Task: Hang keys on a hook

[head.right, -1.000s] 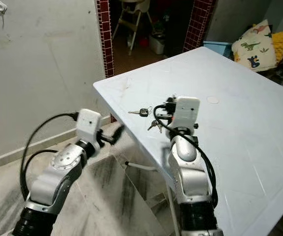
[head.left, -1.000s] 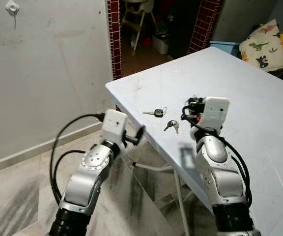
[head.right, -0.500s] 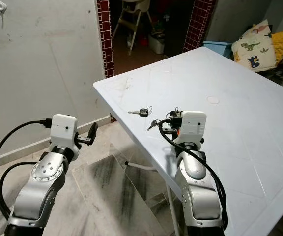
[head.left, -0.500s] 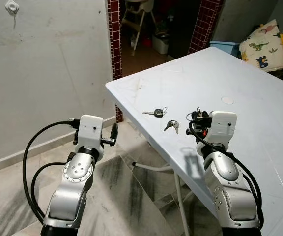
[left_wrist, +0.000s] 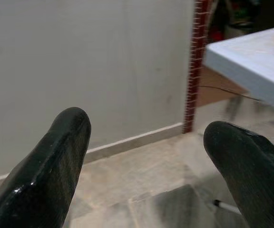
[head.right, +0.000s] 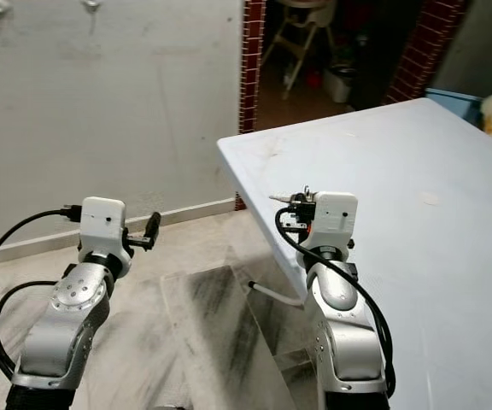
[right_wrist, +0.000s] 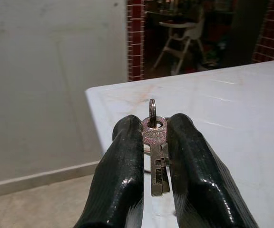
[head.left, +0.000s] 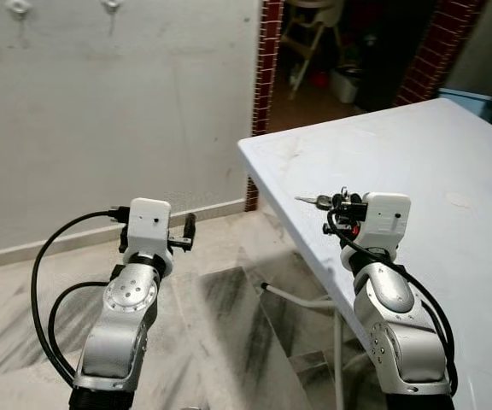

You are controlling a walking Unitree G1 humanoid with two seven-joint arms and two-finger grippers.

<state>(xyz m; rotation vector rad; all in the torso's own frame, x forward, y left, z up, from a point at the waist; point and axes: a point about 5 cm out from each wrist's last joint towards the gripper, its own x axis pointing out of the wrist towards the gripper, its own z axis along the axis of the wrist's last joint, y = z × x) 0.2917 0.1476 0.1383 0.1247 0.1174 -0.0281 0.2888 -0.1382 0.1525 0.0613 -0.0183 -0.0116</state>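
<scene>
My right gripper point(right_wrist: 154, 142) is shut on a small bunch of silver keys point(right_wrist: 155, 159), whose ring stands up between the two black fingers. In the eye views the right gripper point(head.left: 342, 205) hovers over the near corner of the white table point(head.left: 434, 145). A loose key with a black head point(head.left: 316, 202) lies on the table just beyond it. Two small white hooks point(head.left: 17, 7) point(head.left: 112, 5) sit high on the grey wall, far off to the left. Over the floor, left of the table, my left gripper point(left_wrist: 146, 142) stands open with nothing in it.
A brick-edged doorway point(head.left: 267, 51) opens behind the table's far corner, with a high chair point(head.left: 310, 34) inside. Tiled floor point(head.left: 220, 316) stretches between me and the wall. The table leg point(head.left: 338, 359) stands close to my right arm.
The whole view has swung left, so more wall and a second hook show. The left arm drew back from the table edge. The right gripper stays shut on the keys.
</scene>
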